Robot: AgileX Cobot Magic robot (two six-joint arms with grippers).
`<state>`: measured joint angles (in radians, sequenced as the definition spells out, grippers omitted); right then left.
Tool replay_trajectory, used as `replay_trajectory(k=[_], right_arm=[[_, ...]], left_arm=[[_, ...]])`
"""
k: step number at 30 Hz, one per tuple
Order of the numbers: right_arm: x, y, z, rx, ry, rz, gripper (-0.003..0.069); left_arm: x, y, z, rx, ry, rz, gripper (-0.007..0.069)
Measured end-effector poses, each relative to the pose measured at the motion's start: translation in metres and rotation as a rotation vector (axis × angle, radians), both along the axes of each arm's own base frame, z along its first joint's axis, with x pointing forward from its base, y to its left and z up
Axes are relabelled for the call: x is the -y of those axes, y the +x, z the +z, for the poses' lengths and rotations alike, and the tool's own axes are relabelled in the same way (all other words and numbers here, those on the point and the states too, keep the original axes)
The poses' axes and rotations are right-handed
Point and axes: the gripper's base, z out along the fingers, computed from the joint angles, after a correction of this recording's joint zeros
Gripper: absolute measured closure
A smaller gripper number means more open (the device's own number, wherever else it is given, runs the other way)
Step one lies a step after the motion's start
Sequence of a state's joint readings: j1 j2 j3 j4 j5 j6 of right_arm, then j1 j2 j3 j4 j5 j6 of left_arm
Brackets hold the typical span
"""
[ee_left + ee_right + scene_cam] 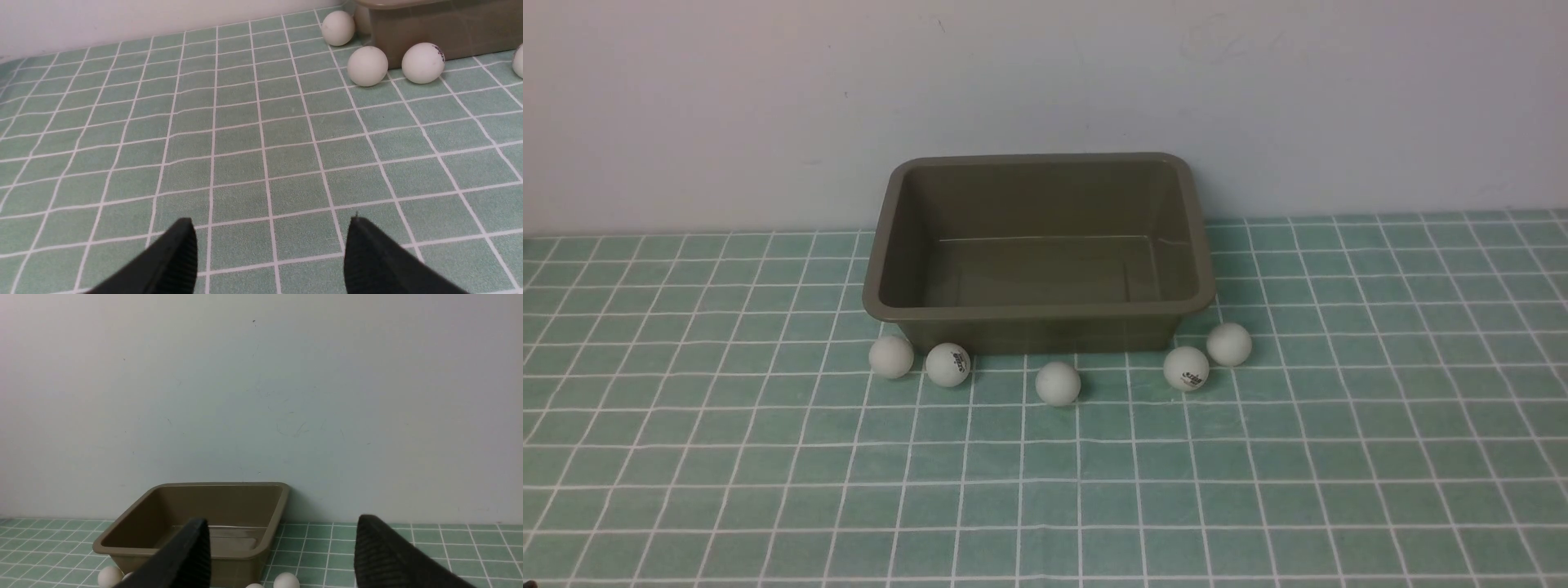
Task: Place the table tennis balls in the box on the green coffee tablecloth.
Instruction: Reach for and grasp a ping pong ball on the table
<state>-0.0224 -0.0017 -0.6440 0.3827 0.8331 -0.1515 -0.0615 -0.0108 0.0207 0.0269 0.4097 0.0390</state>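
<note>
Teal-green checked tablecloth (686, 457) carries one olive-brown box (1045, 311) and, by the front view's count, five white table tennis balls (1058, 383), all outside it in a loose row along its near side. Left pincer (270, 222) and right pincer (282, 519) each gape partway, jaws empty, touching nothing, the left above bare cloth.

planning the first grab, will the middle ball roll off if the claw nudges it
Likely yes: the middle ball is round and lies free on the flat cloth, touching nothing, so a nudge should send it rolling. Its smooth curve may slip from an off-centre pinch. The box behind could stop it.
</note>
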Motion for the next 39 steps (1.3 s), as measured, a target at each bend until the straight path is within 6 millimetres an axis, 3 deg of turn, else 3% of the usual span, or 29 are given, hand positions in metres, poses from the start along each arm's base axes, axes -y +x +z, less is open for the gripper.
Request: replay_trajectory(k=[15, 26, 39], right_arm=[[-0.001, 0.0, -0.004, -0.044, -0.009, 0.013, 0.0227], [-0.001, 0.0, -0.005, -0.058, -0.013, 0.017, 0.0227], [-0.003, -0.001, -0.01, -0.11, -0.025, 0.032, 0.0227]], left_arm=[[0.001, 0.0, 0.0, 0.006, -0.014, -0.001, 0.0186], [0.007, 0.001, 0.004, 0.041, -0.238, -0.008, 0.0186], [0.009, 0.004, 0.022, 0.205, -0.611, 0.028, 0.0186]])
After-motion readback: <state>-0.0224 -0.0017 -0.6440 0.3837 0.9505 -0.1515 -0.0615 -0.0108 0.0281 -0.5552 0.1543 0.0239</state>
